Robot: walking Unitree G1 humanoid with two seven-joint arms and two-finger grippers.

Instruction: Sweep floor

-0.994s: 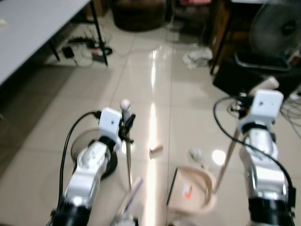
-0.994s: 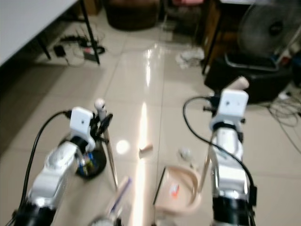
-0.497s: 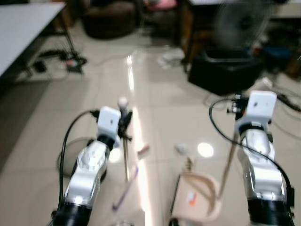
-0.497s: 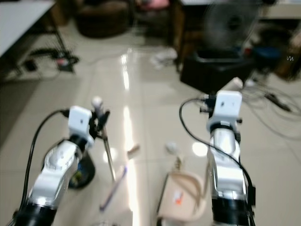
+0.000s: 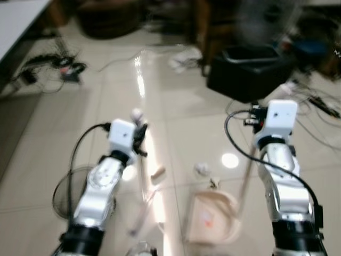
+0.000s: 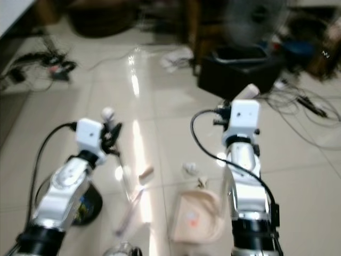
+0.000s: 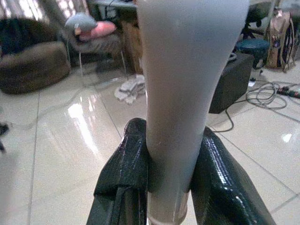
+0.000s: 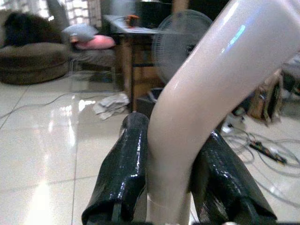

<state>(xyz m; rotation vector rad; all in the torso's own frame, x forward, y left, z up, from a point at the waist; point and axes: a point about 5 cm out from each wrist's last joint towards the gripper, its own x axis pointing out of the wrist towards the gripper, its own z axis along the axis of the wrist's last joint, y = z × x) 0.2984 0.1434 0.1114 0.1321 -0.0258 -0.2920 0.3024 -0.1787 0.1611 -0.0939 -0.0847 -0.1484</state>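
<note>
Two debris bits (image 5: 201,169) nearer dustpan (image 5: 210,217)

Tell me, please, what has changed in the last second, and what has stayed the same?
Mostly the camera turned: the table partly left the view, and the black box came towards the middle. The broom's lower end shifted a little relative to the dustpan. Both grasps stayed: left gripper on the broom handle, right gripper on the dustpan handle. The litter still lies before the dustpan.
</note>
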